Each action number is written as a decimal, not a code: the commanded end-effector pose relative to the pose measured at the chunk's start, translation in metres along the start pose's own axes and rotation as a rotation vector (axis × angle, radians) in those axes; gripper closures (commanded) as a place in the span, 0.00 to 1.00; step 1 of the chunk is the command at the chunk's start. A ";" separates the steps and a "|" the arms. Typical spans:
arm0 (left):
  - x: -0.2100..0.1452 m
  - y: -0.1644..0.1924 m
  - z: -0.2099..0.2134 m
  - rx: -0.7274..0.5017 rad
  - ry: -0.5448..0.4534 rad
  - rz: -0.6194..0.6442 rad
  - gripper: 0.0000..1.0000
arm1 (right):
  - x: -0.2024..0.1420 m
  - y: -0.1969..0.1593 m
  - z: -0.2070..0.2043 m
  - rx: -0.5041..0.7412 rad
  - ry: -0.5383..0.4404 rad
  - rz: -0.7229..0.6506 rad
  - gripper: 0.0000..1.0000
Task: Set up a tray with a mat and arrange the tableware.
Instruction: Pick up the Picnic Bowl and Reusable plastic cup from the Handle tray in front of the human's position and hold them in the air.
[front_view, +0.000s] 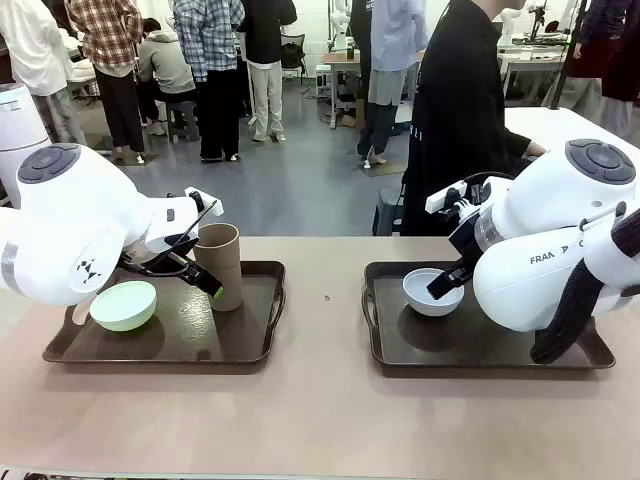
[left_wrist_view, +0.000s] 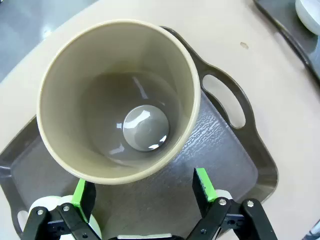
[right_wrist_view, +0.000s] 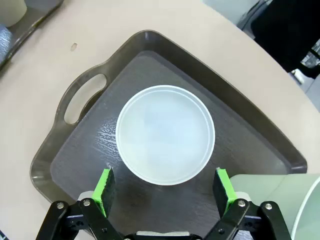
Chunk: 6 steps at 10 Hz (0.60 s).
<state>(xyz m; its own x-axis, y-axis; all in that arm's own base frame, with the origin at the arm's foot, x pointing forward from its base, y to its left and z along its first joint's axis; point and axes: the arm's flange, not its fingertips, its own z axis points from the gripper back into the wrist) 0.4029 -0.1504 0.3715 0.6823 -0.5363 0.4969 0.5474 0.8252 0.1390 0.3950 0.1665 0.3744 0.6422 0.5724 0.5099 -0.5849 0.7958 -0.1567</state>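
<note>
Shared room, people standing at the back; one person in black at the far edge of the tan table (front_view: 320, 420).

- Left tray (front_view: 250, 345), right tray (front_view: 480, 350) – dark, handled, well apart, one before each arm, so that each side can be laid separately. Floors are dark and grained; whether a mat lies in either cannot be told.
- Tan cup (front_view: 220, 262) – upright, empty, far right part of the left tray.
- Pale green cup (right_wrist_view: 280, 200) – on the right tray beside the white bowl, partly cut off by the picture edge.
- Green bowl (front_view: 124, 305) – left tray, near left, apart from the tan cup.
- White bowl (front_view: 430, 290) – right tray, left half, empty.
- Left gripper (left_wrist_view: 141, 186) – fingers spread wide, low beside the tan cup's wall, holding nothing; likely lined up to take or shift it.
- Right gripper (right_wrist_view: 163, 182) – fingers spread wide above the white bowl's rim, empty; a straddle seems intended.
</note>
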 end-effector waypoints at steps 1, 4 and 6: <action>0.000 0.000 0.000 0.000 0.000 0.000 0.00 | 0.000 0.000 0.000 0.000 0.000 0.001 0.00; 0.000 0.000 0.000 0.000 0.000 0.000 0.00 | 0.000 0.000 0.000 0.000 0.000 0.001 0.00; 0.000 0.000 0.000 0.000 0.000 0.000 0.00 | 0.000 0.000 0.000 0.000 0.000 0.001 0.00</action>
<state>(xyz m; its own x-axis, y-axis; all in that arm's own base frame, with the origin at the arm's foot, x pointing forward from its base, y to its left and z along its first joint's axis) 0.4028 -0.1505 0.3715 0.6821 -0.5365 0.4969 0.5476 0.8251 0.1391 0.3950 0.1665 0.3744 0.6419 0.5728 0.5098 -0.5851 0.7956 -0.1572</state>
